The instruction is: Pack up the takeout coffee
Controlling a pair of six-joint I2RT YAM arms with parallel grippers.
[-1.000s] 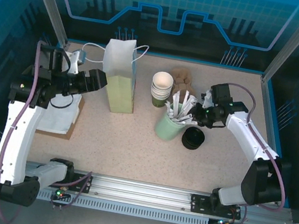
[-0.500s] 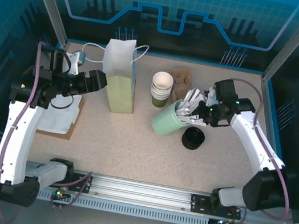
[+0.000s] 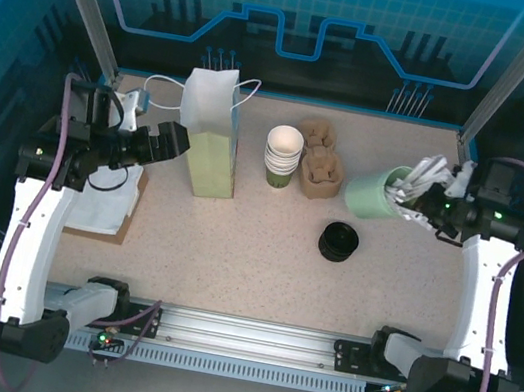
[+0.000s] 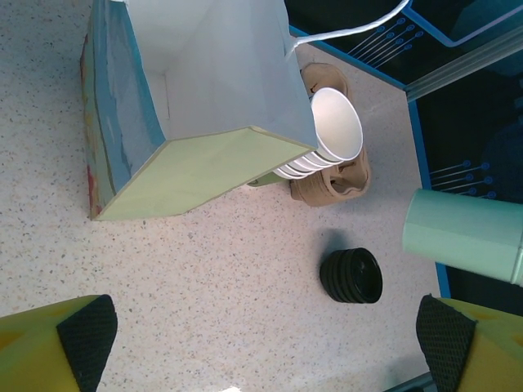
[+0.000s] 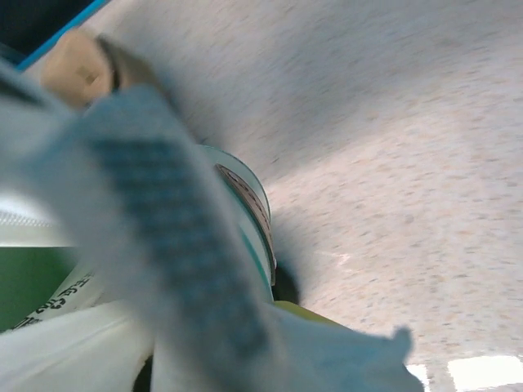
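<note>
Stack of round black plastic lids (image 3: 339, 241) on speckled surface (image 3: 230, 262), centre. Right claw (image 3: 421, 206) clamped on sideways pale-green cup (image 3: 372, 191) of white packets (image 3: 418, 175), right edge. Left claw (image 3: 172, 143) spread wide, empty, beside upright green-and-white paper bag (image 3: 209, 141). Beyond: nested green paper cups (image 3: 283, 151) just beside brown cardboard carrier (image 3: 322, 169). Single takeout coffee cup: place cannot be told.

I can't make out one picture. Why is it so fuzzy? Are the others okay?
Right wrist: the white packets in the pale-green cup sit right against the lens, so they smear. Left wrist: sharp on the paper bag. Top external: evenly lit, clear.
</note>
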